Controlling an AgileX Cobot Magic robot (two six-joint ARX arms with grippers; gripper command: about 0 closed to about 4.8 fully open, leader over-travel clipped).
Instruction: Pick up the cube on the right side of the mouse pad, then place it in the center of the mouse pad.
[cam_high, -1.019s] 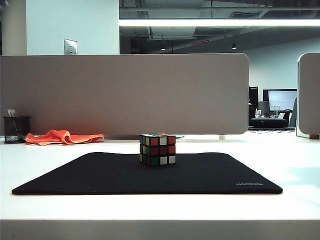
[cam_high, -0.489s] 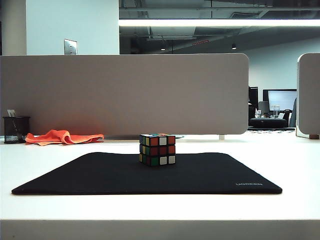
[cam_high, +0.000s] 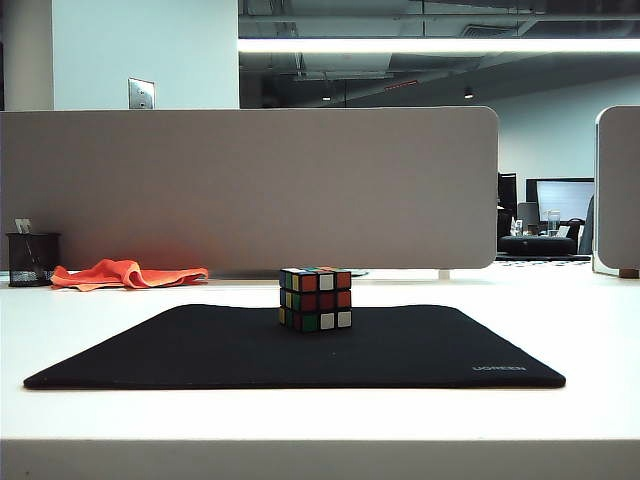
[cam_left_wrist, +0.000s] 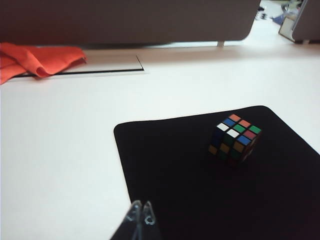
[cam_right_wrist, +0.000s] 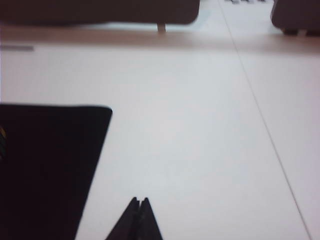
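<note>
The cube (cam_left_wrist: 234, 138) is being seen resting mid-pad (cam_left_wrist: 200, 175), ahead of the closed, empty left end effector (cam_left_wrist: 140, 216). The right end effector (cam_right_wrist: 139, 206), closed and empty, is being held over the worktop (cam_right_wrist: 200, 125) beside the pad's edge.

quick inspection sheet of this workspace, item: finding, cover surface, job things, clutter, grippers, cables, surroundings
surface: white table, flat.
job's things: cube sits upright on the mouse pad, near its middle, toward the far edge.
clutter: orange cloth and black mesh pen cup at the far left, off the pad.
grippers: left gripper shut, empty, over the pad's near part; right gripper shut, empty, over bare table beside the pad.
cables: nothing seen.
surroundings: grey partition behind; office with monitor beyond.
</note>
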